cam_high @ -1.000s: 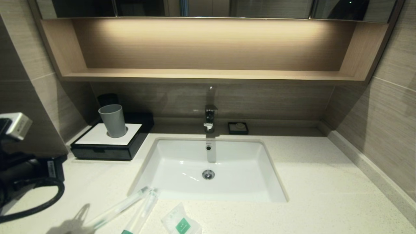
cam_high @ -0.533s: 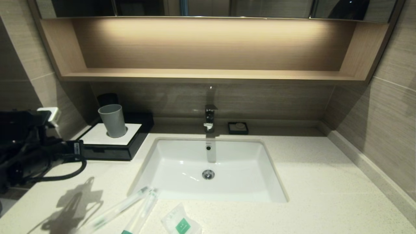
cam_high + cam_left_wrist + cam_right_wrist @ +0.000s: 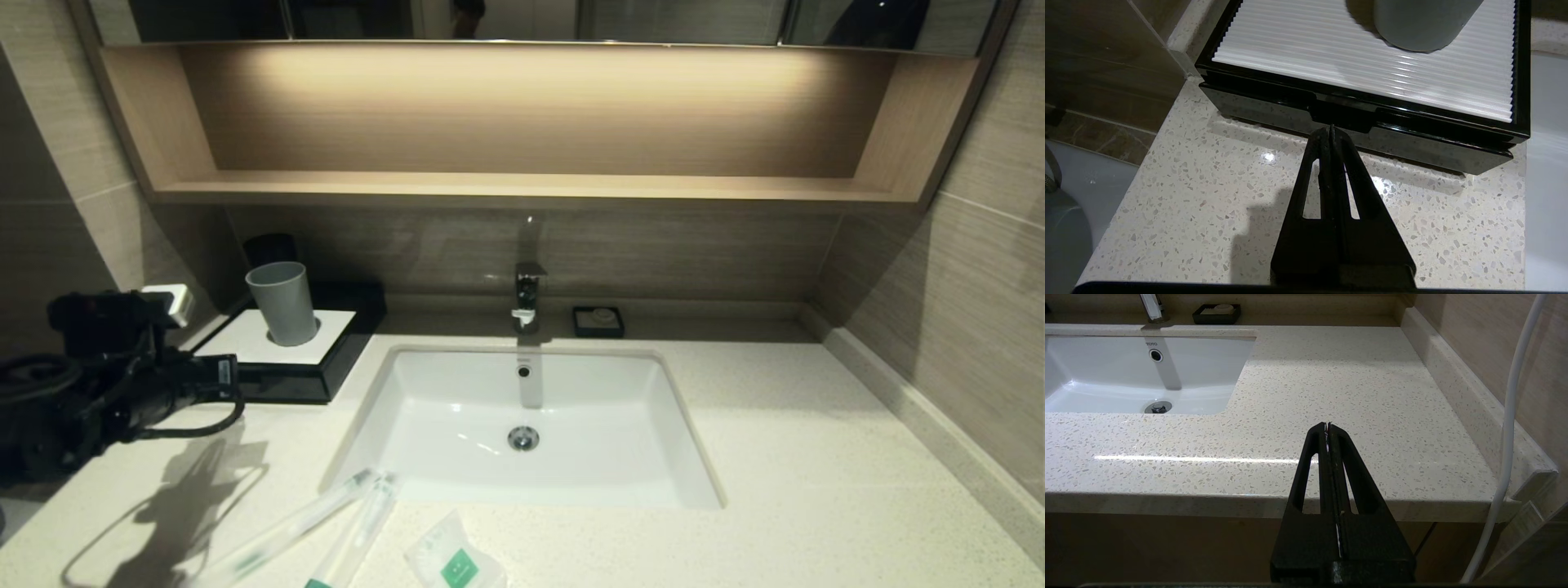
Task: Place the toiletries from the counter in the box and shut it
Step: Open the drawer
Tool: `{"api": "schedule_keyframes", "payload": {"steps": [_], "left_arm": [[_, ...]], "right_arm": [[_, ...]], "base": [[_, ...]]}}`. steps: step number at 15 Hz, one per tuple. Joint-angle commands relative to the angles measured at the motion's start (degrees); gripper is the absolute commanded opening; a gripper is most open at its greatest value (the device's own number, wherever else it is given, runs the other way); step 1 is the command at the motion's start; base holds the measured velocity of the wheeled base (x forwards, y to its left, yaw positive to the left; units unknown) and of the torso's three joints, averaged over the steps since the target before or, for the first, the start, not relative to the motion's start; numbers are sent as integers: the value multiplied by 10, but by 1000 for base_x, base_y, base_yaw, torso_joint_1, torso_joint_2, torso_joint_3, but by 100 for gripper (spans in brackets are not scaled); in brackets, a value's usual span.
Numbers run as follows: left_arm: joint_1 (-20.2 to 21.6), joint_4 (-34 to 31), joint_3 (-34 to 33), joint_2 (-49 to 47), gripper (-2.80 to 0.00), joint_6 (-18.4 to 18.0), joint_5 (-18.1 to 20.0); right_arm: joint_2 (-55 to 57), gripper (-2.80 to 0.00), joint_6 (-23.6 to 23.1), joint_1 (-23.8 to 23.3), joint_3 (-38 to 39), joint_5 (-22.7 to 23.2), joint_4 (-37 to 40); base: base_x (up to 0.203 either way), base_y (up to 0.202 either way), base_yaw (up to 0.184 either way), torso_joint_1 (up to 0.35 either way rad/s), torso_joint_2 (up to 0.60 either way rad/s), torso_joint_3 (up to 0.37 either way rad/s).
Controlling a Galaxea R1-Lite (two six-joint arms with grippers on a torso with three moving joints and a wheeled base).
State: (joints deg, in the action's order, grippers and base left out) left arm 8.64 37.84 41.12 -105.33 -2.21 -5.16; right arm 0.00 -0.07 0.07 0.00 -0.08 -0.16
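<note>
Head view: left gripper (image 3: 231,377) at left edge over worktop (image 3: 775,457), jaws pressed together, holding nothing, tip partly lost against dark front of box (image 3: 282,355); arm body cut off by frame edge. Left wrist view: tip right at notch in middle of drawer front, contact hard to confirm; drawer closed. Box at back left of worktop, beside sink (image 3: 522,425); grey cup (image 3: 283,303) upright on its white ribbed top, cup cropped in wrist view. Two clear-wrapped sticks (image 3: 310,523) side by side near front edge, before sink's left corner, lower ends cut off by frame. Sachet (image 3: 453,559) just right of sticks, green label visible, bottom cropped. Soap dish (image 3: 598,321) at back wall right of tap (image 3: 528,296). Right wrist view: right gripper (image 3: 1327,426) low before worktop's front edge at right of sink, jaws together, empty; not seen in head view.
</note>
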Motion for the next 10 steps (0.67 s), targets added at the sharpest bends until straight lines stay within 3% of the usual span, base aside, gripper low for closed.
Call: {"api": "schedule_keyframes", "payload": {"steps": [1,10], "left_arm": [[1,2,10,-24,-280,0,0],[0,2,18,-49,-280,-1,0]], "right_arm": [[-1,-280,0,0,0,0,0],[-1,-280,0,0,1,0,0]], "base": [[0,0,0,0,0,0],[0,0,0,0,0,0]]}}
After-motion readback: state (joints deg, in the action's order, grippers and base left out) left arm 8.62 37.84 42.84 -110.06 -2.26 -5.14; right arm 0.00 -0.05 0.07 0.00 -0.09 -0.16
